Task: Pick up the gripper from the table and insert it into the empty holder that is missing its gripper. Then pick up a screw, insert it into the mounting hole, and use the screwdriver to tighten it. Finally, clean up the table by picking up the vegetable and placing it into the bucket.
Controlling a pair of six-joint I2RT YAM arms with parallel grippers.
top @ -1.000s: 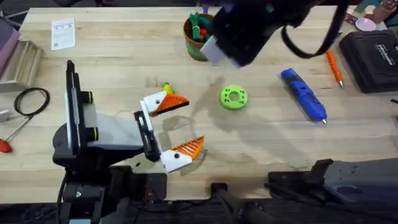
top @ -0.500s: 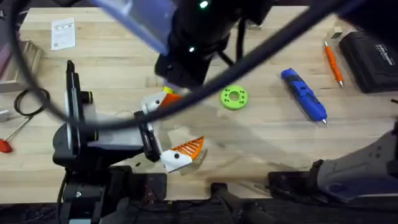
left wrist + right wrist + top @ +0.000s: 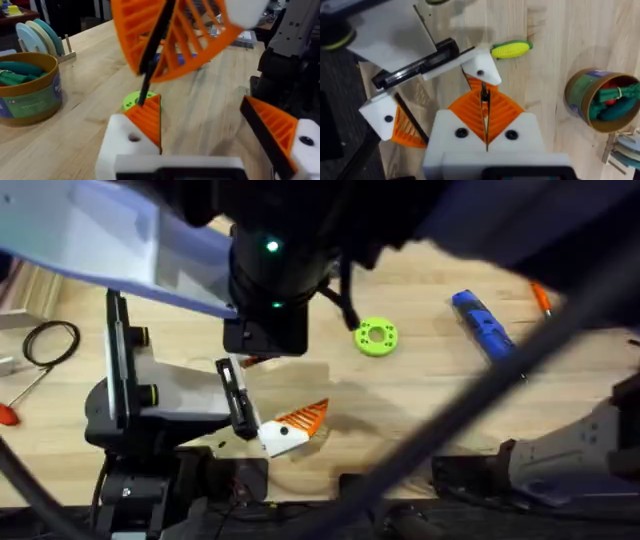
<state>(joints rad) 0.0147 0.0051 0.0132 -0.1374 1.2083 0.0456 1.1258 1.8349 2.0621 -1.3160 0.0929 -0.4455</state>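
Observation:
My right arm (image 3: 270, 270) looms dark over the table's middle. Its gripper (image 3: 484, 95) is shut, orange ribbed pads pressed together, right above the left gripper (image 3: 210, 125). The left gripper is open, and both of its white holders (image 3: 125, 145) carry orange ribbed pads (image 3: 147, 117). The yellow vegetable (image 3: 511, 49) lies on the table just beyond one holder (image 3: 482, 70). The bucket (image 3: 600, 100) stands farther off with red and green toy vegetables inside. The blue screwdriver (image 3: 487, 330) lies at the right. A thin dark screw is held between the right gripper's fingertips.
A green holed disc (image 3: 376, 337) lies between the left gripper and the screwdriver. An orange pen (image 3: 540, 298) is at the far right. A black cable loop (image 3: 52, 340) and a red-handled tool (image 3: 8, 412) lie at the left edge.
The right arm has swung from the back of the table leftwards and towards the front, and now covers the bucket, the vegetable and the left gripper's far finger in the overhead view. The left arm has not moved.

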